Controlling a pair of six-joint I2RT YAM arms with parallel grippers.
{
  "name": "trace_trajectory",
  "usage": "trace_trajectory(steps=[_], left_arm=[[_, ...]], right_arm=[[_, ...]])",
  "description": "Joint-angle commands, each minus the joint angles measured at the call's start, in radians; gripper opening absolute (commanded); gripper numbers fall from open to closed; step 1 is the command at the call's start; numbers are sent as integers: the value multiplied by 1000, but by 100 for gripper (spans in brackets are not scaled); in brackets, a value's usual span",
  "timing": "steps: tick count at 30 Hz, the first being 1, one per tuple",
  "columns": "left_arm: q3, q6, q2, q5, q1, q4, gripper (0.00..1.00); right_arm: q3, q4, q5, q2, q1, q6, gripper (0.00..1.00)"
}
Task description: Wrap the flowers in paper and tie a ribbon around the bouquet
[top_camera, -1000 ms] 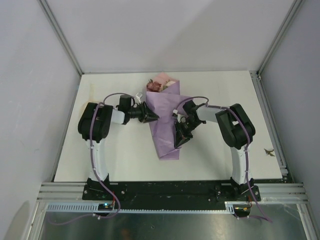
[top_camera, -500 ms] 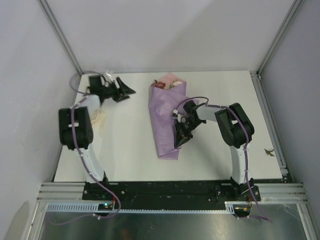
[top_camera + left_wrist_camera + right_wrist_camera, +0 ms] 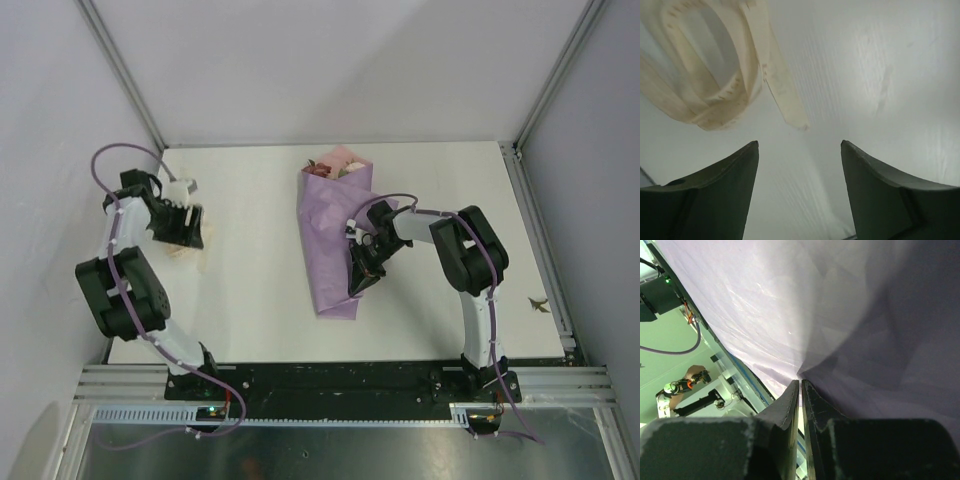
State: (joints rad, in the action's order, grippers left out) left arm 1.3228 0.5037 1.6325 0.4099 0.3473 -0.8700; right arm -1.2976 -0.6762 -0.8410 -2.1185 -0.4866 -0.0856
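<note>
The flowers (image 3: 335, 165) are wrapped in the paper (image 3: 330, 250) on the surface (image 3: 250, 290). My right hand (image 3: 800, 384) pinches the paper. My left hand (image 3: 800, 150) is apart and empty, near the ribbon (image 3: 782, 92). Tying is not done yet.

white table (image 3: 250, 300) is carrying two things. lilac paper bouquet (image 3: 330, 240) is lying flat near the middle, narrow end pointing toward the near edge, rose heads (image 3: 335, 166) sticking out at the far end. cream ribbon (image 3: 725, 102) is sitting in a loose coil by the left edge, well apart from the bouquet, one end trailing flat on bare surface.
</note>
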Motion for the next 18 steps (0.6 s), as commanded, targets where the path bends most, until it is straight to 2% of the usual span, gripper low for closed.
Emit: trace_trajectory(steps=[1,4,8,15,18], left_arm=[[-18,255,58,-118,-17,-99,70],[3,302,101,-146,-68,-97,63],[80,296,168,-156,-120,-83,54],[240,261,300,-199,-168,-58,52],[289,227,354,-222,-171,-34,54]], right_arm=[[28,20,122,-34,3,25,12],[32,18,122,-34,3,26,12],[33,17,121,-34,4,24,12],[36,17,119,-35,3,21,12],[38,17,115,-35,4,21,12]])
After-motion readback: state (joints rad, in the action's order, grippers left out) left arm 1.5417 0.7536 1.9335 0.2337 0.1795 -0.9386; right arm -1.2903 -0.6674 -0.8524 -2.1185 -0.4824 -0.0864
